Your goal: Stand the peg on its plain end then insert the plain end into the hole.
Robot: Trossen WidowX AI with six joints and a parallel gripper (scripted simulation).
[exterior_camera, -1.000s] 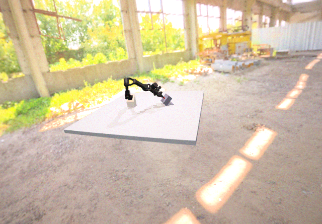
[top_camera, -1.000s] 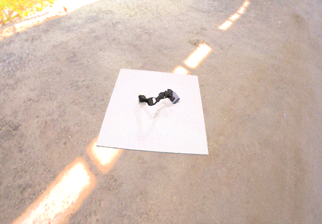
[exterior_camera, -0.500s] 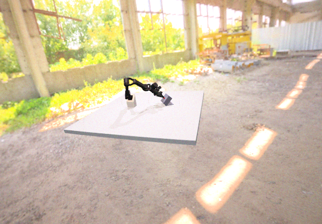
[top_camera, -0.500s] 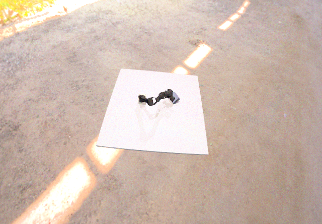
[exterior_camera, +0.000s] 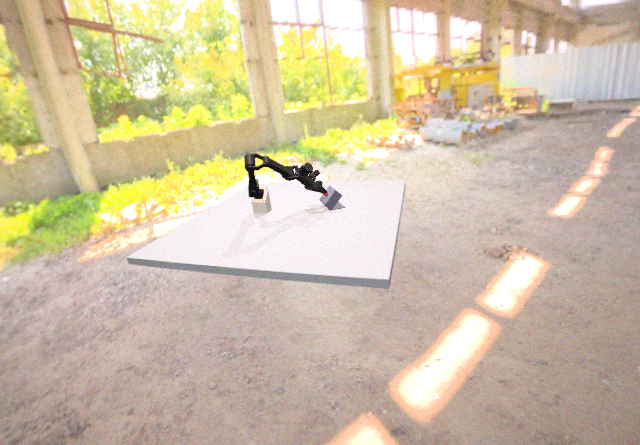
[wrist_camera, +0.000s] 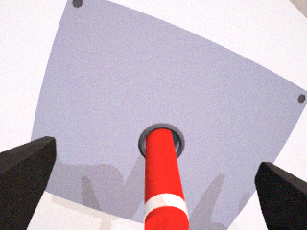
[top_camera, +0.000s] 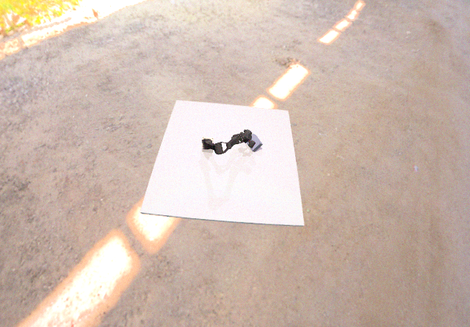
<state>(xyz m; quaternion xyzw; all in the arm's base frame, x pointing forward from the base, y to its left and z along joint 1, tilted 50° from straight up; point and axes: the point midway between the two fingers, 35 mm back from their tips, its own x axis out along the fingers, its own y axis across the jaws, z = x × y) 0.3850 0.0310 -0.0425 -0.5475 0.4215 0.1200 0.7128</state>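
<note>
The red peg (wrist_camera: 163, 168) (exterior_camera: 326, 193) has its plain end inside the hole (wrist_camera: 181, 139) of the sloped panel (wrist_camera: 110, 86) (exterior_camera: 331, 200) (top_camera: 257, 144). Its white band (wrist_camera: 165, 201) is at the end toward the wrist camera. How deep the peg sits is hidden; much of its length stands out of the face. My gripper (wrist_camera: 160, 162) is open, with one finger well to each side of the peg and neither touching it. In the top and exterior views the gripper is at the panel, too small to show its fingers.
The panel stands on the pale table top (top_camera: 224, 198) (exterior_camera: 310, 254), in front of the arm's base block (exterior_camera: 261, 203). Dark round marks (wrist_camera: 77, 3) (wrist_camera: 301, 98) show at the panel's corners. Shadows fall on its lower face.
</note>
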